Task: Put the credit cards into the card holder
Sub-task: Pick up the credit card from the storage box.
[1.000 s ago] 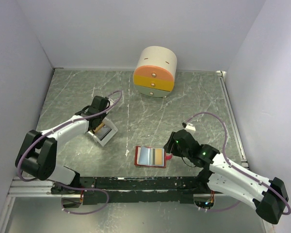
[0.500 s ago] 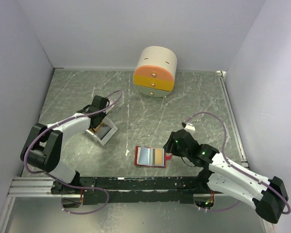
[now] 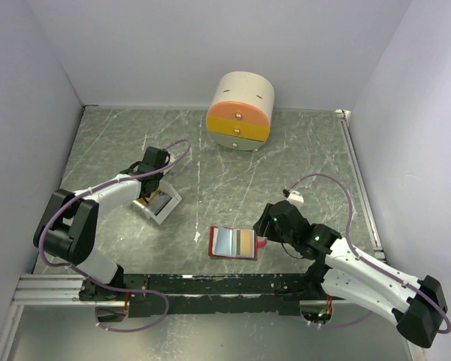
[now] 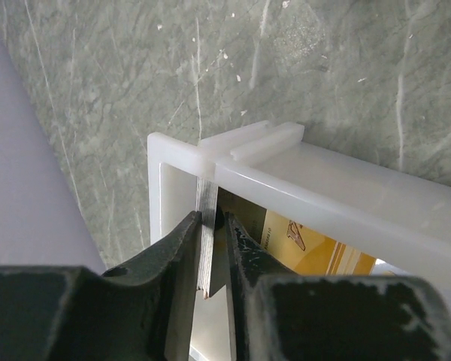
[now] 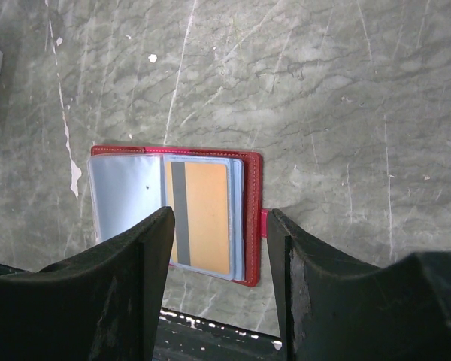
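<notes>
In the top view we see the left gripper low over the white tray on the left part of the table. The right gripper is just beside the right edge of the card holder. The holder lies open near the front, between the two arms. The round drawer box stands at the back, well apart from both grippers.

In the left wrist view the jaws stand narrow. One credit card is upright on its edge between them, inside the tray near a corner. The fingers are still closing on it, so we judge that it is not yet pinched. An orange card lies deeper in the tray.

In the right wrist view the jaws are wide apart and hold nothing. They hover above the open holder. Its right sleeve has a striped card inside, and the pale left sleeve looks free.

We judge that the step in hand is taking a card out of the tray. The next move calls for pinching it and lifting it straight up, clear of the tray wall, then carrying it to the holder. There its edge must meet the mouth of a sleeve. The right gripper will probably need to hold the holder steady. Such a thin card may slip or tilt in the grip.
</notes>
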You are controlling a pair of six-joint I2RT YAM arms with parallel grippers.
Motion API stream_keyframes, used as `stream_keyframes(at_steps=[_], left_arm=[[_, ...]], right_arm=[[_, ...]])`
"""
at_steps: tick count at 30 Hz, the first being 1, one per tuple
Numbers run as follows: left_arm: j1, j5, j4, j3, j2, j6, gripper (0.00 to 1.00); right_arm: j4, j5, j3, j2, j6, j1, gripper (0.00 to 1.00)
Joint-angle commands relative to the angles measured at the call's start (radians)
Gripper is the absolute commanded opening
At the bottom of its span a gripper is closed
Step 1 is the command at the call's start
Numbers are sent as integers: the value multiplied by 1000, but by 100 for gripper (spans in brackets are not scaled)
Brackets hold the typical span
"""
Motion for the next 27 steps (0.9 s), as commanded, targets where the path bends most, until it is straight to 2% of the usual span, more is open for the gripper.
stream_keyframes(at_steps=[1,6,14,21,24,27], left_arm=[[7,-58,48,18,-23,29,27],[7,-60,48,15,-27,31,21],[7,-55,29,24,-34,22,17],[7,-25,-65,78,-53,-22,13],[7,-12,-103,100,-61,-34,7],[7,11,-149,125,-66,-54,7]], right_arm=[[10,23,11,-13,5,0,53],[6,20,11,-11,6,0,53],[3,21,11,-16,6,0,53],[7,16,17,-12,6,0,53],[8,10,20,-8,8,0,53],[7,7,24,-6,9,0,53]])
